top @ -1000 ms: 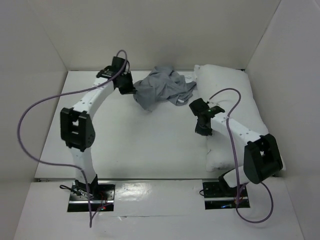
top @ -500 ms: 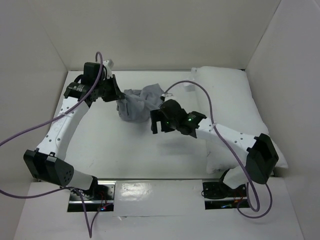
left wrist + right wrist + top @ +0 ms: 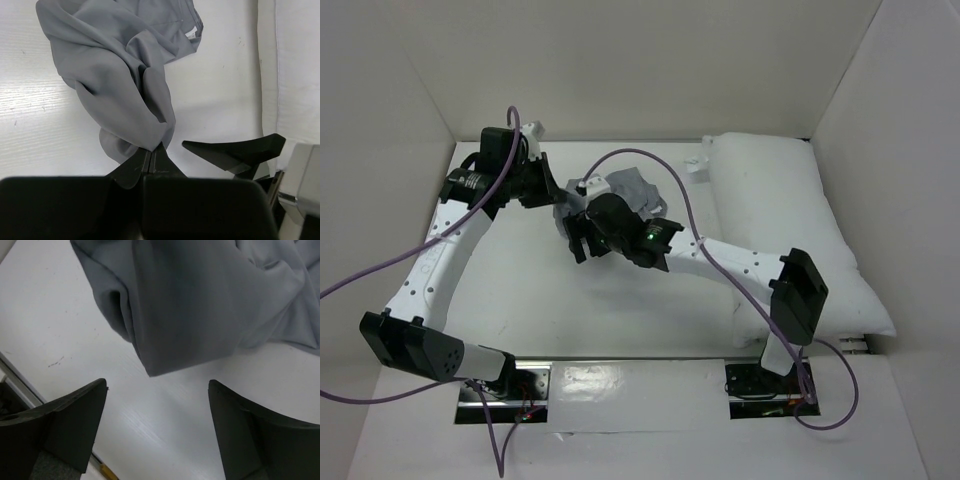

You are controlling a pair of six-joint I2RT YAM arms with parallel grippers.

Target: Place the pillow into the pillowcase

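The grey pillowcase (image 3: 632, 186) lies bunched at the back middle of the table. My left gripper (image 3: 558, 198) is shut on its near-left fold; the left wrist view shows the jaws (image 3: 151, 150) pinched on the cloth (image 3: 125, 75). My right gripper (image 3: 578, 238) reaches in from the right, just in front of the cloth, and hides part of it. In the right wrist view it (image 3: 157, 390) stands open with only bare table between the fingers, and a hanging corner of the pillowcase (image 3: 200, 300) lies just beyond the tips. The plump white pillow (image 3: 775, 225) lies along the right side.
White walls enclose the table on the left, back and right. The right forearm (image 3: 720, 262) stretches across the table's middle, and purple cables loop above both arms. One right finger (image 3: 235, 152) shows close beside the left jaws in the left wrist view.
The right arm swung left from beside the pillow to the pillowcase, now with its jaws apart. The left gripper kept its hold and drew the cloth slightly left.
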